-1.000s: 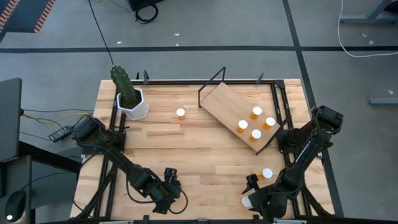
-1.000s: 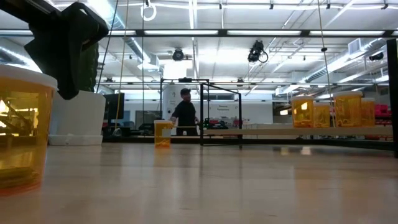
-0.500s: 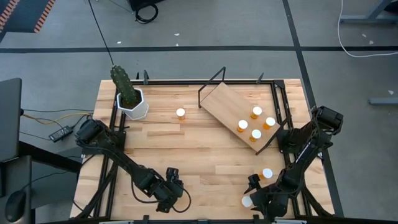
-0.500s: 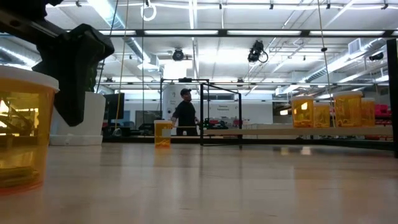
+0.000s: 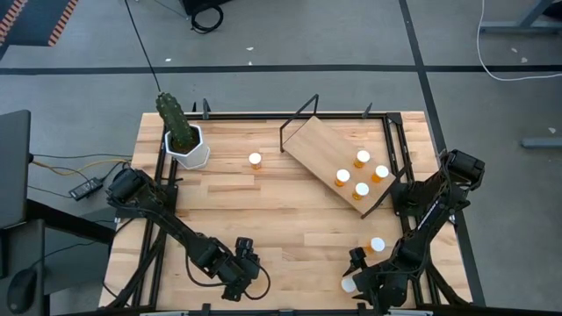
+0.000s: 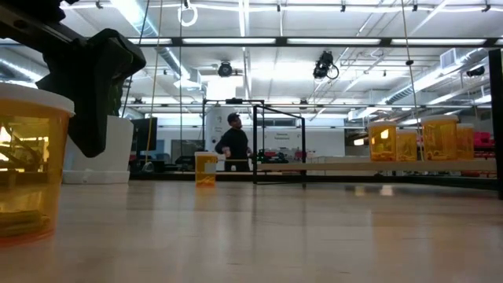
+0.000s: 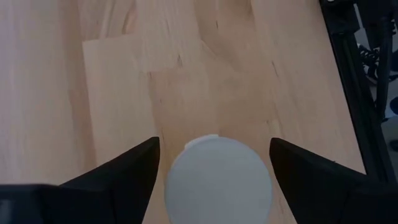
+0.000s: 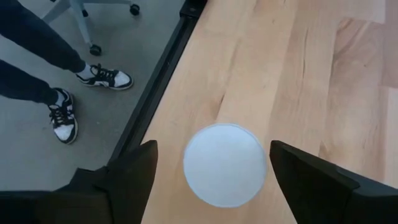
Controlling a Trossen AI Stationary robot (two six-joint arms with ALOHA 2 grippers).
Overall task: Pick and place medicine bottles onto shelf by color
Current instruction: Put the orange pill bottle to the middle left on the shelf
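My left gripper (image 5: 237,272) is open near the table's near edge. Its fingers stand on either side of an amber bottle's white cap (image 7: 217,177) with small gaps; in the low view one finger (image 6: 94,94) reaches down beside that bottle (image 6: 27,165). My right gripper (image 5: 360,276) is open above another bottle (image 5: 349,284), and its fingers flank the cap (image 8: 225,165) without touching. Several bottles (image 5: 361,189) stand on the tilted wooden shelf (image 5: 316,140). Two more stand on the tabletop (image 5: 255,160) (image 5: 378,245).
A cactus in a white pot (image 5: 186,145) stands at the far left corner. Black frame rails (image 5: 162,219) run along the table's sides. A person's shoes (image 8: 93,78) are on the floor beside the table edge. Bare wood (image 5: 290,228) lies between both arms.
My left gripper has come down beside its bottle and shifted slightly toward the near right, then held still. The bottles have stayed where they were.
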